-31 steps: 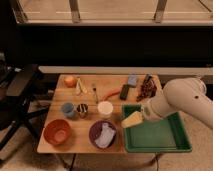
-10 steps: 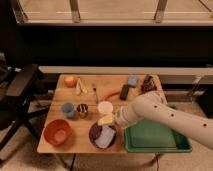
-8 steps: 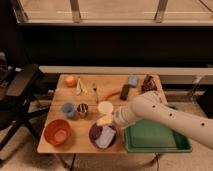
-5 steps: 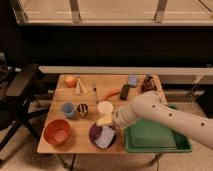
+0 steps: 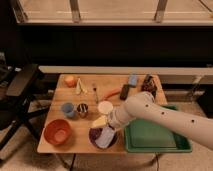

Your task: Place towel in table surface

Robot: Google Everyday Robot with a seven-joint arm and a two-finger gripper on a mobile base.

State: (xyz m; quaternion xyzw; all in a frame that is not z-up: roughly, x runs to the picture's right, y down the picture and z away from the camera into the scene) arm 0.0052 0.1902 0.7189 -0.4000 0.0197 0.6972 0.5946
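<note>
A single camera looks steeply down from high above the near long edge of the light brown plank wooden tabletop (image 5: pixel 80 127), facing the dark wall (image 5: pixel 115 47) at 12 o'clock. It stands far enough back that the whole table fits. The white robot arm (image 5: pixel 165 117) enters from 4 o'clock, and its two-finger gripper (image 5: pixel 103 123) sits below centre, toward 6 o'clock, over the purple round bowl (image 5: pixel 93 134).

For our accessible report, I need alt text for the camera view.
A white robot arm reaches from the right across a green tray, its open claw just over the towel lying in a purple bowl near the front edge of the wooden table surface. An orange bowl sits nearby.
</note>
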